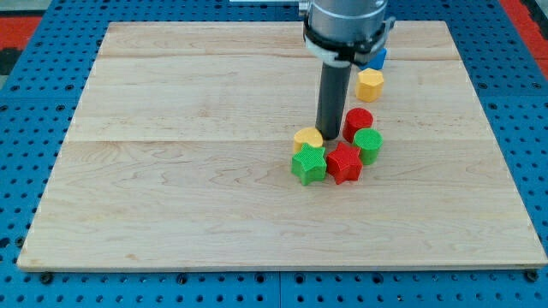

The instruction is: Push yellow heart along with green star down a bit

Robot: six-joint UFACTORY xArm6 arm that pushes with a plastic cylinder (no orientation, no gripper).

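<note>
The yellow heart (307, 137) lies near the board's middle, touching the green star (308, 164) just below it. My tip (330, 138) stands right beside the heart's right edge, above the red star (344, 162). The rod rises from there to the arm at the view's top.
A red cylinder (358, 121) and a green cylinder (368, 144) sit to the right of my tip, next to the red star. A yellow hexagonal block (370, 84) and a blue block (377, 59), partly hidden by the arm, lie further up. The wooden board (171, 171) rests on a blue pegboard.
</note>
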